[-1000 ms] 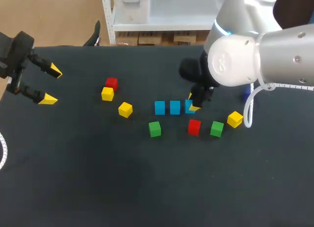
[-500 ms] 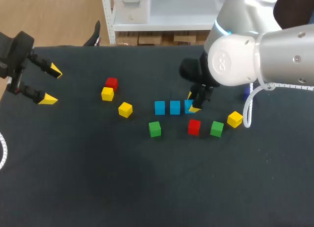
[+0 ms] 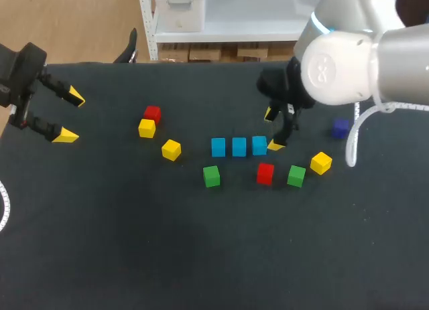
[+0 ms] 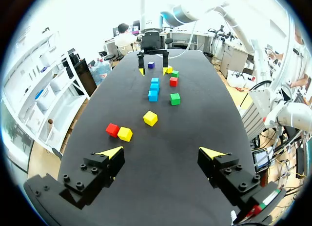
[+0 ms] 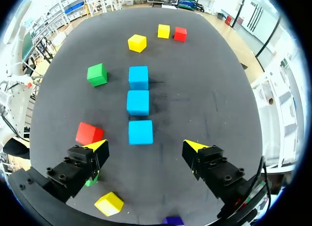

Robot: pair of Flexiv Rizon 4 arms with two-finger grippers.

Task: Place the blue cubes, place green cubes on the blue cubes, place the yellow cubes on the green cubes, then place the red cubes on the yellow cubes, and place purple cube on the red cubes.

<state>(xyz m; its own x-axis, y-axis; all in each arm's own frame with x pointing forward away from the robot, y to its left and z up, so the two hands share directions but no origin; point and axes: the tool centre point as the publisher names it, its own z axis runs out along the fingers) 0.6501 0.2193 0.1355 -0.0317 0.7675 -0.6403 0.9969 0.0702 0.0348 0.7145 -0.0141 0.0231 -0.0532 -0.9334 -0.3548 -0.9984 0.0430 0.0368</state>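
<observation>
Right hand (image 3: 273, 129) has drawn back; purple cube (image 3: 340, 128) now unhidden.

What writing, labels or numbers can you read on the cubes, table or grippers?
None can be read. The cubes, the left gripper, the right gripper and the table show no print. A small mark on the right arm is too small to read.

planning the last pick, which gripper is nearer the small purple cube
Right. The right gripper hangs a short way from the small purple cube; the left gripper is far off on the opposite side.
</observation>
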